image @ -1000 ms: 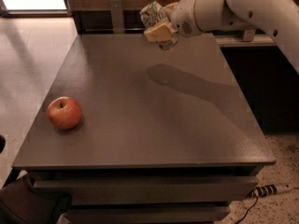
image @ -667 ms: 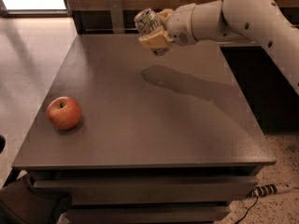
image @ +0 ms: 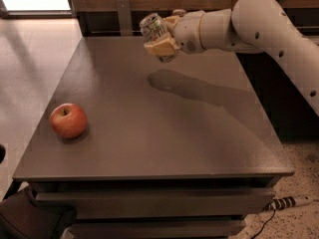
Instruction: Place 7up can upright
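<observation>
Gripper (image: 158, 36) clasping tilted shiny 7up can (image: 153, 28), above table (image: 149, 133)

7up can (image: 152, 25): shiny silvery metal, green print, clamped in the cream matt plastic-looking gripper (image: 160, 43) above the table's far side. Arm (image: 259, 19): smooth white shell, slight gloss. Table (image: 174, 133): dark grey matt top, faint sheen. Apple (image: 68, 120): red, smooth, waxy skin.

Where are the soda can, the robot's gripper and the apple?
7up can (image: 152, 26), camera view: its silvery side wall.
gripper (image: 161, 35), camera view: midway between its fingertips, clamping the can above the far side of the table (image: 199, 143).
apple (image: 68, 120), camera view: middle of its red skin.
</observation>
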